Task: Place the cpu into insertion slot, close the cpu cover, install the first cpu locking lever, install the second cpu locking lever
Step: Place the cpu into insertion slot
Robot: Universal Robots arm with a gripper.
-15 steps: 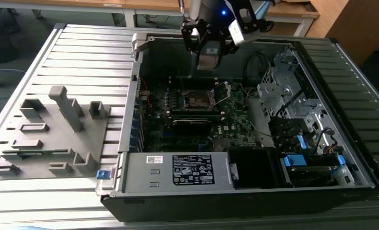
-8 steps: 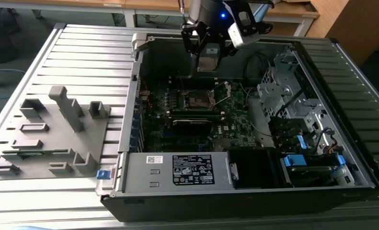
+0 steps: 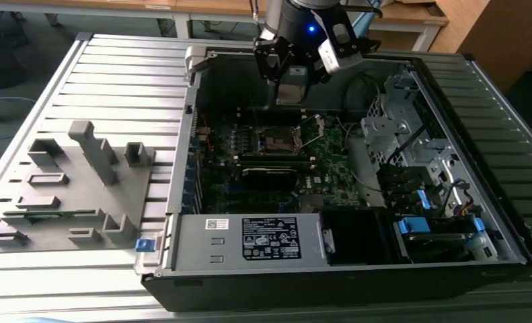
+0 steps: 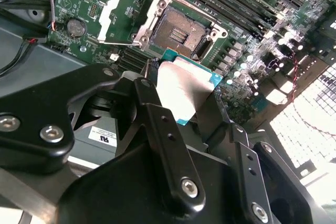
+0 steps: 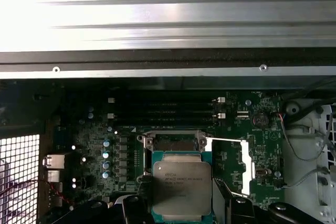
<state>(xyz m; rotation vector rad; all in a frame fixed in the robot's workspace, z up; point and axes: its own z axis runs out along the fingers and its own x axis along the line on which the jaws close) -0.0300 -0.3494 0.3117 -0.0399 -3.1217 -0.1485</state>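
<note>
My gripper pinches the cpu by its edges, level over the socket; the flipped-open cpu cover leaves it bare.

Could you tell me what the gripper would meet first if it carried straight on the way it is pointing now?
Most likely the open socket: the gripper, shut on the cpu, points down at it, with the cpu cover open beside it. The cpu would touch first; exact alignment is unclear.

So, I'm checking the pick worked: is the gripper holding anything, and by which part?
Yes: the gripper holds the cpu, its fingers pressing two opposite edges of the chip.
</note>
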